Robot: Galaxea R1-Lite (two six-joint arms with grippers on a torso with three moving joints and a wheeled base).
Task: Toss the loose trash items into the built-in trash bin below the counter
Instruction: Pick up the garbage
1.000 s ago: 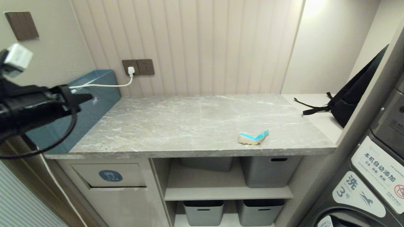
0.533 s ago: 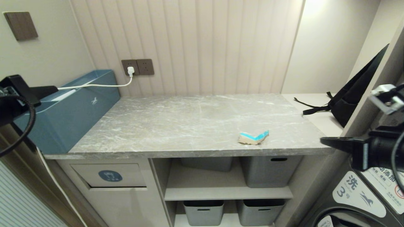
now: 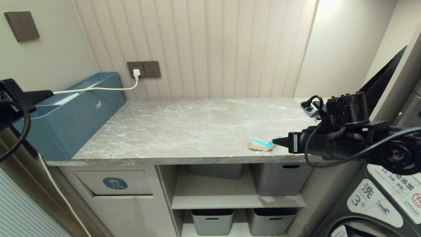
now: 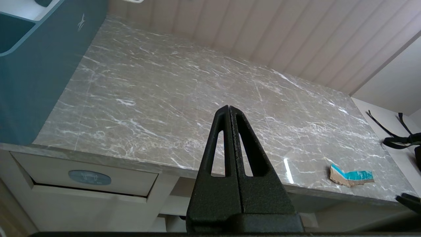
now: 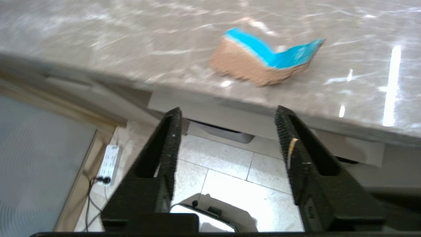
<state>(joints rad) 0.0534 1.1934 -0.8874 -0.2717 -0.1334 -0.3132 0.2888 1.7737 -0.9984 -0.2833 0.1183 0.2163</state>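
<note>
The worktop (image 3: 197, 131), grey and marble-veined, was seen spanning the alcove, with a long teal-blue box (image 3: 75, 112) set along its left edge. Below the front left corner, the built-in trash bin (image 3: 113, 183) was shown in the beige cabinet front, its flap with the blue oval badge appearing closed. Only one cardboard scrap (image 3: 262, 144) could be found, lying near the worktop's front edge towards the right corner, brown side partly up with a cyan strip showing.

The right gripper (image 5: 227, 125) was held just off the front edge, level with the slab, its jaws parted and aimed at the scrap; the wrist view was smeared, so the gap to the scrap could only be judged as small, perhaps not yet closed. The left gripper (image 4: 229, 108) was parked off the left edge, jaws pressed together and empty.

For a clean pick, the raised cyan fold would best be straddled by both fingers, and the lower one kept clear of the slab's lip.
</note>
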